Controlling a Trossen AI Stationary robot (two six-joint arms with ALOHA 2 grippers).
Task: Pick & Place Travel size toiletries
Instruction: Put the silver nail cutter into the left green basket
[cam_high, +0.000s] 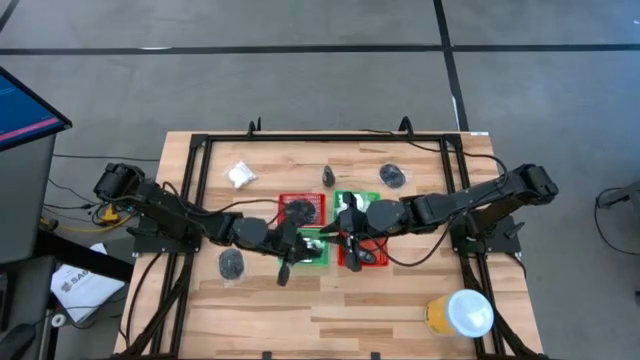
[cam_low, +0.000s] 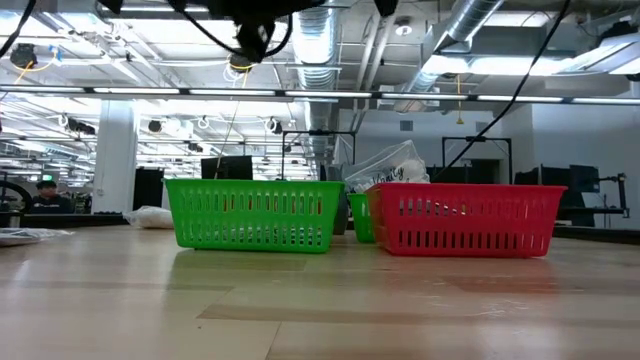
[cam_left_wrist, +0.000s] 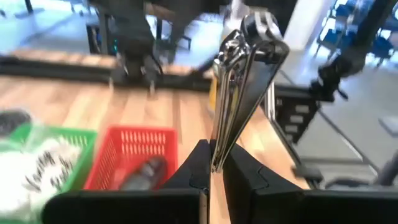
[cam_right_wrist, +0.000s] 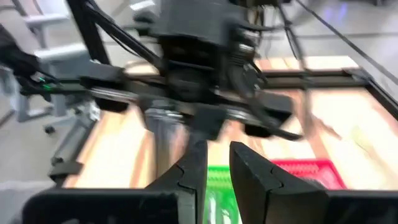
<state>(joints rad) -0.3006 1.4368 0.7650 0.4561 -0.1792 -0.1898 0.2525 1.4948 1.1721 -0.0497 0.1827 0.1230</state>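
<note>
We see the left gripper (cam_left_wrist: 214, 163) above the baskets (cam_high: 302, 209), clamped on a thin silver tube (cam_left_wrist: 239, 87). At its three o'clock the right gripper (cam_right_wrist: 217, 163) hangs slightly parted, empty. A white packet (cam_high: 239, 176) lies at eleven o'clock on the surface (cam_high: 330, 310).

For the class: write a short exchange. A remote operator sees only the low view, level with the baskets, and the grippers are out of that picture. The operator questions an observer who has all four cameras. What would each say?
Operator: I see the baskets side-on, but no grippers. Is the left one carrying anything?
Observer: Yes. The left gripper is shut on a thin silver tube, which stands up out of its fingers.
Operator: I can't look down into the baskets. Is there anything in a red one?
Observer: The left wrist view shows a dark bottle lying inside a red basket.
</note>
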